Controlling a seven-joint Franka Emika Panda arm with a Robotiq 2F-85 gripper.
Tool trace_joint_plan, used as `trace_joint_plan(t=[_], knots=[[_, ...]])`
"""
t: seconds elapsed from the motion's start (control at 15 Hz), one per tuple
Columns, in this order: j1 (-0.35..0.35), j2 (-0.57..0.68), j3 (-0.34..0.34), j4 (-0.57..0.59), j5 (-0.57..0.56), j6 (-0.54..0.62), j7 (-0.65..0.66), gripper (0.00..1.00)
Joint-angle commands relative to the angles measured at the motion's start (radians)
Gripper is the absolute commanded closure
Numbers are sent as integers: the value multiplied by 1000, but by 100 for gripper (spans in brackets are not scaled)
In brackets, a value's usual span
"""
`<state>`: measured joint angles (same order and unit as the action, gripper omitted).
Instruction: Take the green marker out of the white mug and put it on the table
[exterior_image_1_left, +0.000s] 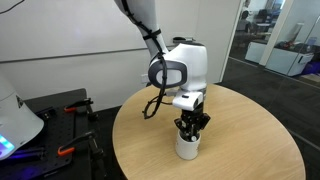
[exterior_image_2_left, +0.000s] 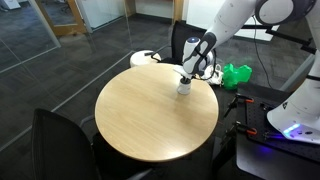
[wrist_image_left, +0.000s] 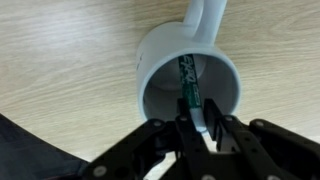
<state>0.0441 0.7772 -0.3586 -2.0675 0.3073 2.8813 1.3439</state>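
The white mug (exterior_image_1_left: 187, 147) stands upright on the round tan table (exterior_image_1_left: 240, 140), near its edge in an exterior view (exterior_image_2_left: 184, 87). In the wrist view I look down into the mug (wrist_image_left: 150, 60), its handle pointing up in the picture. The green marker (wrist_image_left: 188, 80) leans inside it, whitish end toward me. My gripper (wrist_image_left: 198, 125) points straight down over the mug's mouth, fingertips inside the rim and shut on the marker's whitish upper end. It also shows in both exterior views (exterior_image_1_left: 191, 124) (exterior_image_2_left: 188, 74).
Black chairs stand round the table (exterior_image_2_left: 60, 150) (exterior_image_2_left: 185, 40). A green object (exterior_image_2_left: 237, 74) lies behind the mug. A white object (exterior_image_2_left: 145, 58) sits by the table's far edge. A black cart with tools (exterior_image_1_left: 60, 110) stands beside the table.
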Motion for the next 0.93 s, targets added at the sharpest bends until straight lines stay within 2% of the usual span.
trace_joint_plan(t=[0.0, 0.47, 0.87], knots=[[48, -17, -37, -10, -24, -20, 52, 95], [176, -76, -138, -95, -81, -29, 118, 95], [327, -179, -275, -211, -175, -2, 203, 95]])
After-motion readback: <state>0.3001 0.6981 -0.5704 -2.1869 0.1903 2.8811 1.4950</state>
